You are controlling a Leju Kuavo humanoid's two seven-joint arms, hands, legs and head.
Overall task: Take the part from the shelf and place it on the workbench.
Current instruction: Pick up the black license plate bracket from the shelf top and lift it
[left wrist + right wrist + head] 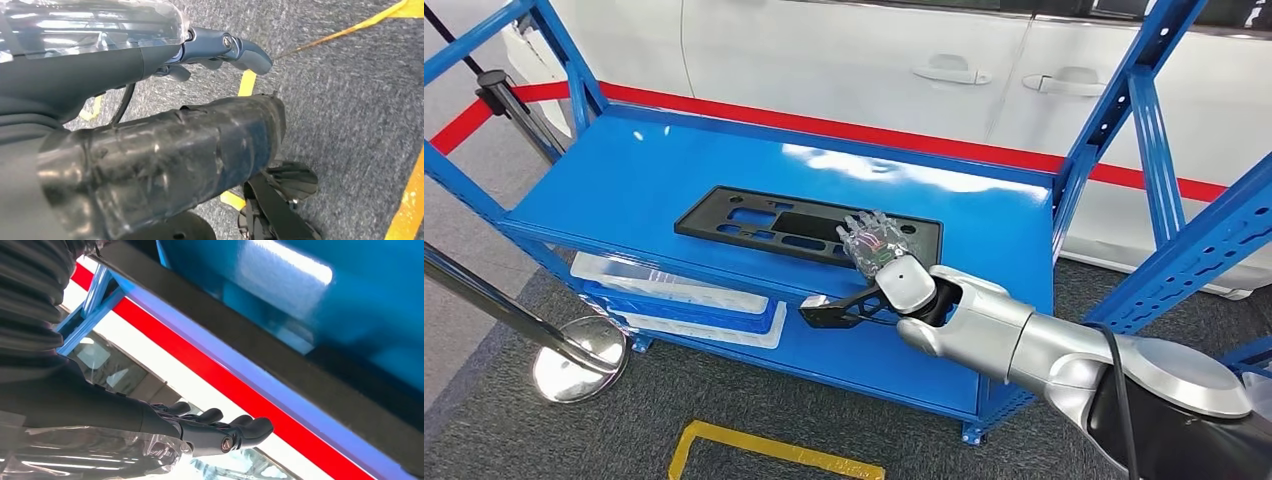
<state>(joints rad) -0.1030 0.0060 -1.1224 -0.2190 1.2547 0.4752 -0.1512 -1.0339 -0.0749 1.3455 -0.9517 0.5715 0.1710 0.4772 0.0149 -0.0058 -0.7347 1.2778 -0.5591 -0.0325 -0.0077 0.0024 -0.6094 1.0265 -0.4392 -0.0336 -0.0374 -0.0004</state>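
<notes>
Head view: my right hand (876, 246) reaches over the black part (804, 226), fingers spread, gripping nothing I can see. The part lies flat on the blue shelf (654, 170); lifting and placing remain.

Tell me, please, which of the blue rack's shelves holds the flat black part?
The upper shelf holds the black part, under the right hand. The lower shelf carries pale trays instead.
</notes>
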